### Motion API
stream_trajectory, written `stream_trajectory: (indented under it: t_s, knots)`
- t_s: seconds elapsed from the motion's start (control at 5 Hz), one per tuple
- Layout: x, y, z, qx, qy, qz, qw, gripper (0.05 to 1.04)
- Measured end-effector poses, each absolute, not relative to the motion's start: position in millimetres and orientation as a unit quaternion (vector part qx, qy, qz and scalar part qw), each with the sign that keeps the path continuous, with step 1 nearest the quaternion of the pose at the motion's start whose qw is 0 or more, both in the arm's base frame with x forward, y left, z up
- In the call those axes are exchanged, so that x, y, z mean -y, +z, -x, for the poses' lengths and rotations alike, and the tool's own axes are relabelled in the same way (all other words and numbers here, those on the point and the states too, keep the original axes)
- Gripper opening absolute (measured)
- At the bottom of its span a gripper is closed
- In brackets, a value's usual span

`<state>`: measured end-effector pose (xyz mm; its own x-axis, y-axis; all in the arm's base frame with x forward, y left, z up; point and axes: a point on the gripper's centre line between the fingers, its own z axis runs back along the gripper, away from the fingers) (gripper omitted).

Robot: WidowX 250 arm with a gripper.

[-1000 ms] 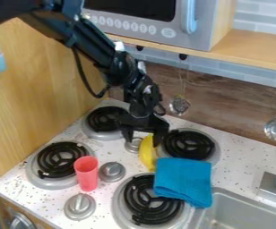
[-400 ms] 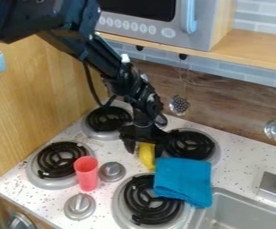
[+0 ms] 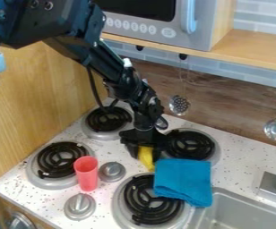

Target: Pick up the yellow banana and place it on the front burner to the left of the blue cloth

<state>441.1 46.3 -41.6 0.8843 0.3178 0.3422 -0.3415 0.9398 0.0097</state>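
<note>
The gripper (image 3: 145, 153) hangs over the stove, pointing down, between the back right burner and the row of knobs. Its fingers stand apart, open, one on each side of the yellow object (image 3: 146, 158). The gripper hides the upper part of this object; whether the fingers touch it, I cannot tell. Just to the right and in front, a folded blue cloth (image 3: 183, 181) lies beside the yellow object's lower end, partly over the front right burner (image 3: 141, 205).
A red cup (image 3: 86, 173) stands between the front left burner (image 3: 58, 161) and a silver knob (image 3: 111, 171). The sink (image 3: 239, 214) is at the lower right. Utensils hang on the back wall, below the shelf (image 3: 254, 47).
The gripper has moved down and slightly forward over the yellow object, covering more of it. Its fingers look a little closer together. The cloth and cup have stayed put.
</note>
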Motion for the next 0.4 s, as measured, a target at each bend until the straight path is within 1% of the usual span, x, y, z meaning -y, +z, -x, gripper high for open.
stream_trajectory:
  t_s: [0.2, 0.4]
  knots:
    - [-45.7, -41.5, -441.1, 0.171, 0.168, -0.033, 0.97, 0.583]
    - [-43.1, -36.5, -433.0, 0.17, 0.171, -0.024, 0.97, 0.583]
